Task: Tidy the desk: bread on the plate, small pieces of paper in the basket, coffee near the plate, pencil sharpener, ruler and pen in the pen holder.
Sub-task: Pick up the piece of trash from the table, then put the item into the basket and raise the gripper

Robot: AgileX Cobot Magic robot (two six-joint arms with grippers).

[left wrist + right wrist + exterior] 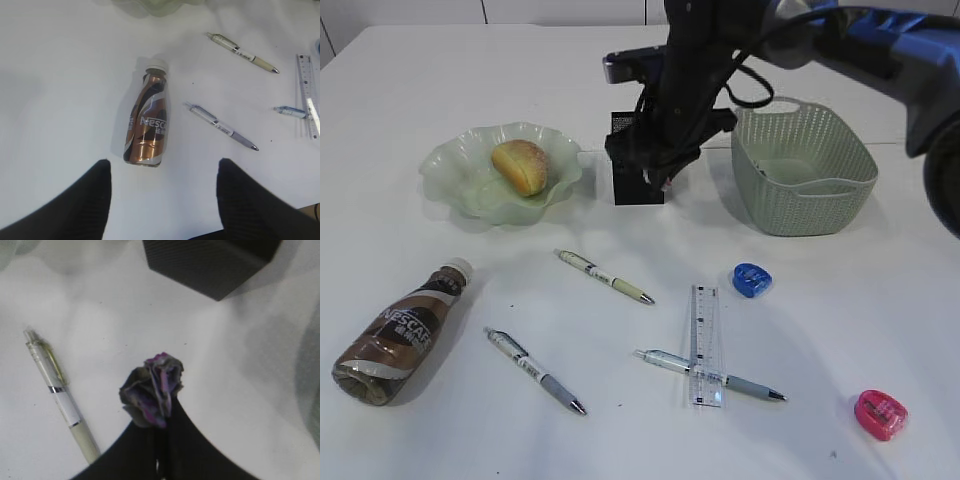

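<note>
between the pinched tips of the right gripper [159, 415] sits a crumpled grey paper ball [152, 390] with purple streaks, clamped tight and lifted well clear of the desk [440, 440], in front of the black pen holder [632, 160] and left of the basket [800, 170]. the basket looks empty, so this piece has yet to go in; a second paper ball is not visible anywhere. far left, the bread [522, 166] already lies on the wavy green plate [450, 160], so that step reads as done. the left gripper [162, 200] hangs with its jaws wide apart and nothing in them, above the base end of the coffee bottle [148, 120], which lies on its side near-left, apart from the plate. three pens, the nearest-right one [710, 374] crossed by the clear ruler [705, 340], plus a blue sharpener [751, 280] and a pink sharpener [880, 414], lie loose on the desk. most of the tidying is left.
</note>
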